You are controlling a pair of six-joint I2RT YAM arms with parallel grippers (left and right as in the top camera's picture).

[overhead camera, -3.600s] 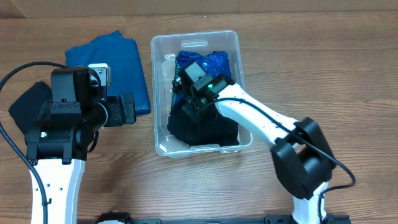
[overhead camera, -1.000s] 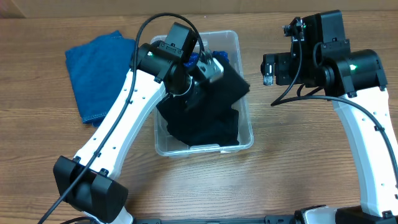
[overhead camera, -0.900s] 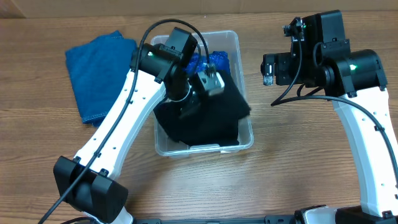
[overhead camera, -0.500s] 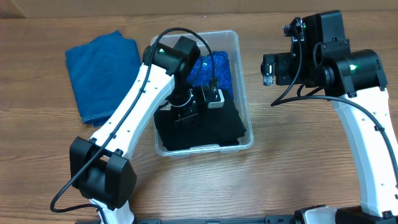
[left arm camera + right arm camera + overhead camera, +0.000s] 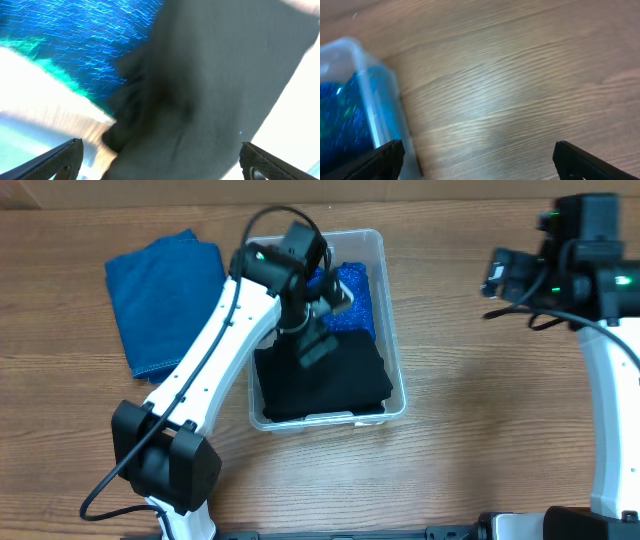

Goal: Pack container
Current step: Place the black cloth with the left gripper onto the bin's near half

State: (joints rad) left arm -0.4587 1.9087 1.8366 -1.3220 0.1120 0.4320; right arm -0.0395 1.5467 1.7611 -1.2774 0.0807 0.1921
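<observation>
The clear container (image 5: 383, 280) sits mid-bench, round-cornered and rimmed, with a black cloth (image 5: 320, 385) filling its near end and a glittery blue cloth (image 5: 352, 292) at its far end. Over it hangs the left gripper (image 5: 318, 345), jaws spread wide and holding nothing. Well to the container's right, the right gripper (image 5: 497, 275) is likewise wide apart and empty above the bench (image 5: 470, 410). A folded blue towel (image 5: 170, 300) lies to the container's left.

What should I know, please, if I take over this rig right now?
Left pincer: open, empty, over the black cloth inside the container.
Right pincer: open, empty, over bare table right of the container.
Done: black cloth and shiny blue cloth lie in the container.
To do: the folded blue cloth lies on the table beside it, probably next to pack.
</observation>
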